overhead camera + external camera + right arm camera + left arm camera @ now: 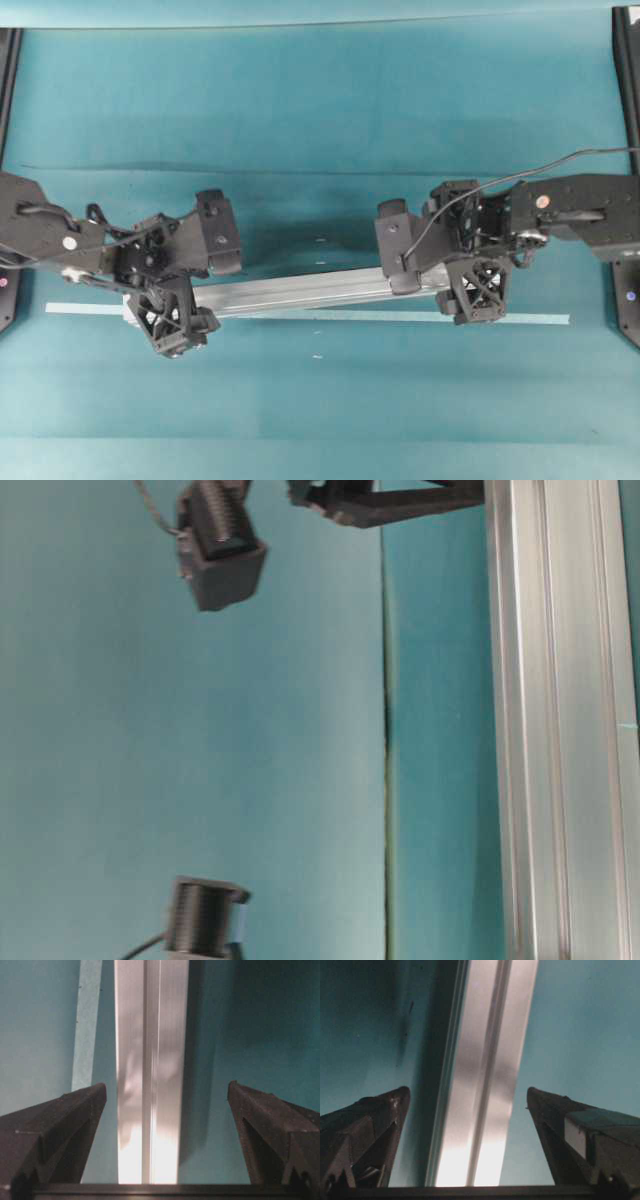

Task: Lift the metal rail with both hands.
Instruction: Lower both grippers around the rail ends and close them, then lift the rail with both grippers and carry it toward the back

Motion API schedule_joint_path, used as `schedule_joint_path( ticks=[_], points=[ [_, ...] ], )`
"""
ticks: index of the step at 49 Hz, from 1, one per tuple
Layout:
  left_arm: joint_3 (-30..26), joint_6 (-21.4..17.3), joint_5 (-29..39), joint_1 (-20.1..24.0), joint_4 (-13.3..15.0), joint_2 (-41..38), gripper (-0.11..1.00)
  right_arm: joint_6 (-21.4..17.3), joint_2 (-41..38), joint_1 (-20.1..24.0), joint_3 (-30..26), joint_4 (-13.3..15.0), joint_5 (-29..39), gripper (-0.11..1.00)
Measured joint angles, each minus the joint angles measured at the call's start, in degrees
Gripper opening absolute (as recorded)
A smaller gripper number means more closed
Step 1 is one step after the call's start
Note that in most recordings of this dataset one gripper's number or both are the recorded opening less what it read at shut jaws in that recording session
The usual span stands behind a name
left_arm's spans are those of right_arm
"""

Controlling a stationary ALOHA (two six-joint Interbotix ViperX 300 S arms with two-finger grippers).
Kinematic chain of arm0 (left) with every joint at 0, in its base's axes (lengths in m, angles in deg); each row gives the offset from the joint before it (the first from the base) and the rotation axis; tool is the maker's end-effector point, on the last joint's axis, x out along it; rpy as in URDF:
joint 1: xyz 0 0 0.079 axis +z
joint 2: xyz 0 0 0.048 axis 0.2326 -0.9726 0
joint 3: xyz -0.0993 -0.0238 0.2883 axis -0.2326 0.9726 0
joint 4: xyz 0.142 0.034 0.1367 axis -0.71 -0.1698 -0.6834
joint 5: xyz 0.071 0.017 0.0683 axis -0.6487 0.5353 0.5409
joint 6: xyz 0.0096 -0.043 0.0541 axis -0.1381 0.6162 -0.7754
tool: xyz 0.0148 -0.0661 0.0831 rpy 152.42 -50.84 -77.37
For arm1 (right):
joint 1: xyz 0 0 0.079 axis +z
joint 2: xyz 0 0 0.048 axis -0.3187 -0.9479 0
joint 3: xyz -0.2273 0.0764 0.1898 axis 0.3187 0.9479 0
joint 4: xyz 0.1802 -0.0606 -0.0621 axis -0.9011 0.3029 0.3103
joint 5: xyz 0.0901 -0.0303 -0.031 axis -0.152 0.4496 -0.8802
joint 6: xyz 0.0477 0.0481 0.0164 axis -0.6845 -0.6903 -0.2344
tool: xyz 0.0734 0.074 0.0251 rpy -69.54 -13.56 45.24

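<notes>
The metal rail is a long silver grooved bar lying across the teal table, slightly tilted. My left gripper is open and straddles the rail near its left end, one finger on each side. My right gripper is open and straddles the rail near its right end. In the left wrist view the rail runs between the fingertips of the left gripper with a gap on both sides. In the right wrist view the rail runs between the fingertips of the right gripper, also untouched.
A thin pale tape strip lies on the table at a slight angle to the rail, whose left end lies across it; it also shows in the right wrist view. The table-level view shows the rail close up and a table seam.
</notes>
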Motion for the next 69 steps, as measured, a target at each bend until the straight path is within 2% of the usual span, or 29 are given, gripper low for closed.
schedule_joint_path(
  ticks=[22,27,30,33,40,42,43,69],
  points=[
    [0.88,-0.09,-3.69,-0.09,-0.09,-3.87,0.97,-0.62,-2.29,0.44,2.37,-0.18,-3.78,0.97],
    [0.88,0.0,-4.22,-0.09,0.0,-3.87,0.93,-0.62,-2.29,0.44,2.37,-0.18,-3.87,0.95],
    [0.88,0.0,-4.57,-0.09,-0.09,-3.87,0.86,-0.53,-2.29,0.44,2.29,-0.18,-3.96,0.91],
    [0.88,0.0,-4.92,-0.09,0.0,-3.87,0.73,-0.62,-2.29,0.44,2.37,-0.18,-3.87,0.82],
    [0.88,-0.35,-6.24,-0.88,-0.26,-3.96,0.36,-0.7,-2.29,0.7,2.29,-0.18,-3.78,0.48],
    [0.97,-0.35,-6.5,-1.05,-0.35,-3.96,0.36,-0.88,-2.29,0.97,2.29,-0.18,-3.6,0.39],
    [0.97,-0.35,-6.5,-1.14,-0.35,-3.87,0.36,-0.88,-2.29,1.05,2.29,-0.26,-3.52,0.38],
    [0.97,-0.62,-6.68,-1.23,-0.35,-3.96,0.36,-0.62,-2.37,0.97,2.11,-0.35,-3.16,0.38]
  ],
)
